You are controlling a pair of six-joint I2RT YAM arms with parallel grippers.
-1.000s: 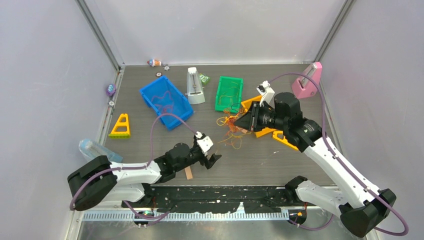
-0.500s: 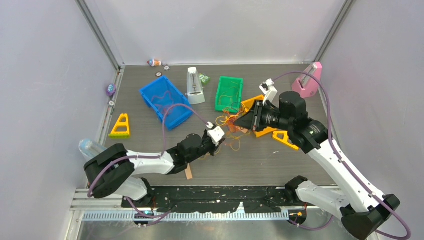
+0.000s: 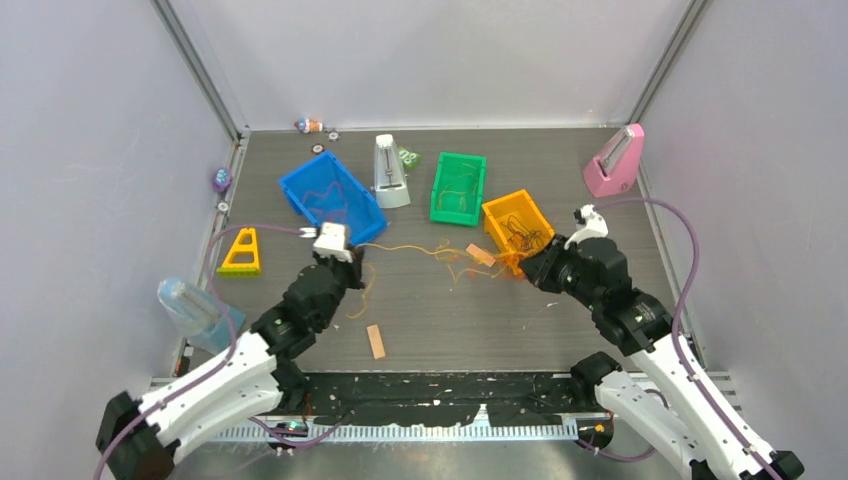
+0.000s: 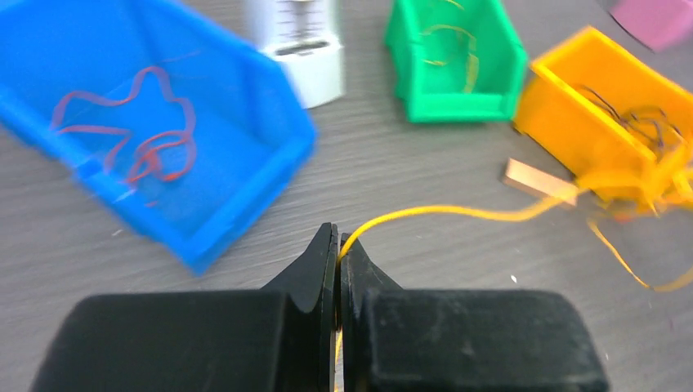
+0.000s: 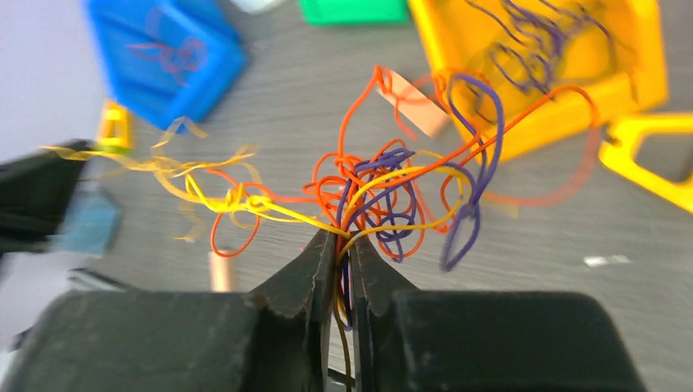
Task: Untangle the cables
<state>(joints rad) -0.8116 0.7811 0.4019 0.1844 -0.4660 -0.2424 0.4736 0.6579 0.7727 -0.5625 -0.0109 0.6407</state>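
The cables form a loose tangle (image 5: 384,196) of orange, yellow and dark purple strands. My right gripper (image 5: 342,241) is shut on the tangle's near side, with several strands pinched between its jaws. In the top view that gripper (image 3: 522,268) sits just in front of the orange bin (image 3: 518,222). One yellow cable (image 4: 441,212) stretches leftward out of the tangle, and my left gripper (image 4: 337,245) is shut on it partway along. In the top view the left gripper (image 3: 357,258) is beside the blue bin (image 3: 330,200), and the yellow cable (image 3: 400,247) spans the gap between the arms.
The blue bin (image 4: 163,147) holds red strands, the green bin (image 4: 453,65) yellow ones, the orange bin (image 4: 596,106) dark purple ones. A white metronome (image 3: 388,172), a pink metronome (image 3: 613,160), a yellow triangle (image 3: 241,252), a plastic bottle (image 3: 190,305) and tan strips (image 3: 376,342) stand around.
My left gripper reached the tangle, shut on a yellow strand and pulled it left toward the blue bin. My right gripper drew the tangle right and nearer, uncovering the orange bin.
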